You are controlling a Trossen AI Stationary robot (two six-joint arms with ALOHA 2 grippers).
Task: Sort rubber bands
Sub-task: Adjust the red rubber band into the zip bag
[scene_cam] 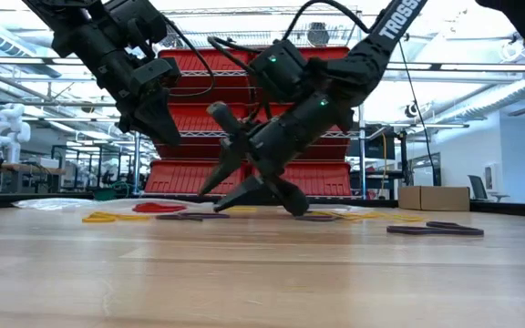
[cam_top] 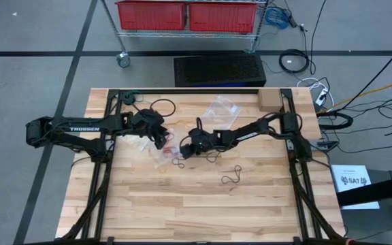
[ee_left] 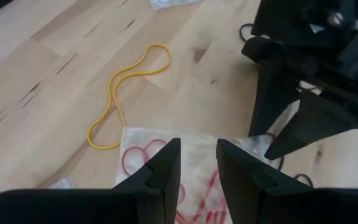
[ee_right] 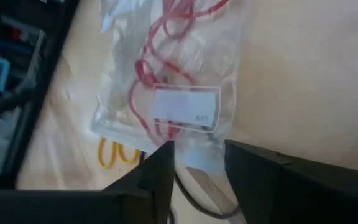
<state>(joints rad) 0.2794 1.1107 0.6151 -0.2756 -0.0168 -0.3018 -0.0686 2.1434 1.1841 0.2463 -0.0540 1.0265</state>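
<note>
To keep the clear bag (ee_right: pixel 166 68) of red rubber bands (ee_right: pixel 143 68) steady near mid-worktop, pressing on it, seemingly, with spread right gripper (ee_right: pixel 197 152); hovering left gripper (ee_left: pixel 197 149) above, narrowly parted, empty.

- Wooden table (cam_top: pixel 182 211): pale butcher-block planks, bare across the 6 o'clock half in the high view.
- Clear plastic bag (cam_top: pixel 221 107): crumpled, on the table toward 12 o'clock.
- Second clear bag (ee_right: pixel 185 74): flat on the wood, with a white label (ee_right: pixel 186 109).
- Cardboard box (cam_top: pixel 269 99): on the table's 1 o'clock corner.
- Wire cart (cam_top: pixel 189 24): off the table at 12 o'clock, carrying red bins (cam_top: pixel 152 15).
- Black mat (cam_top: pixel 219 69): on the floor between cart and table.
- White sheet (cam_top: pixel 354 184): at 3 o'clock, off the table edge.
- Loose cables (cam_top: pixel 295 61): on the floor toward 1 o'clock.
</note>
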